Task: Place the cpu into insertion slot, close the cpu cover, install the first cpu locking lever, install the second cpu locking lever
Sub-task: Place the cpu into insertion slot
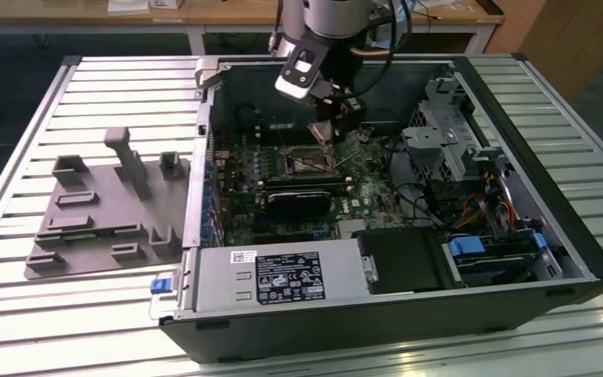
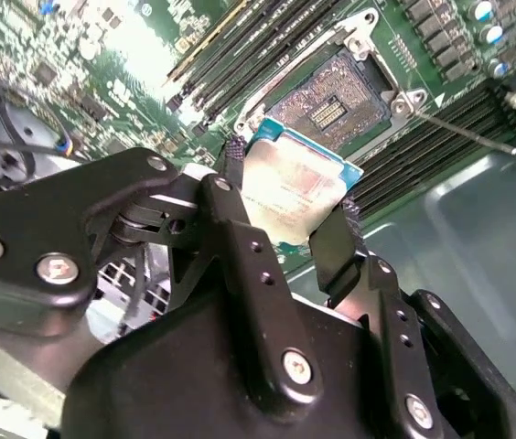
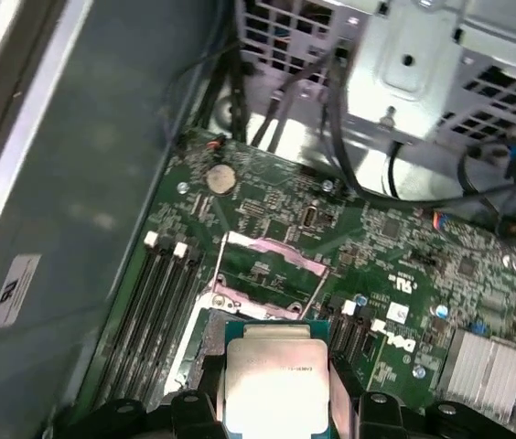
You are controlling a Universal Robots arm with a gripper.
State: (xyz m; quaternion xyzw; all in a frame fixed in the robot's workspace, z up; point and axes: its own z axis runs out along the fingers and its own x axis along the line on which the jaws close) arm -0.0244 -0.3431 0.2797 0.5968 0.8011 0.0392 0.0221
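Clamping the gripper (image 2: 290, 187) on the cpu (image 2: 296, 183), doing the first step: getting it into the insertion slot (image 2: 331, 99).
Pinching the chip tight by two sides between black fingers (image 2: 336, 247), hanging close over the bare slot near the middle of the green board (image 3: 395, 274), not in it yet. Showing a pale shiny top with a thin blue-green edge. Leaving the cpu cover (image 3: 272, 254) lifted open, by the look of it. Likely needing a flat, straight line-up with the slot's metal rim.

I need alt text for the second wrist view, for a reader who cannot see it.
The black tool holds the cpu by two opposite edges, not yet in the empty insertion slot on the green circuit board. Long black memory slots run beside the slot.
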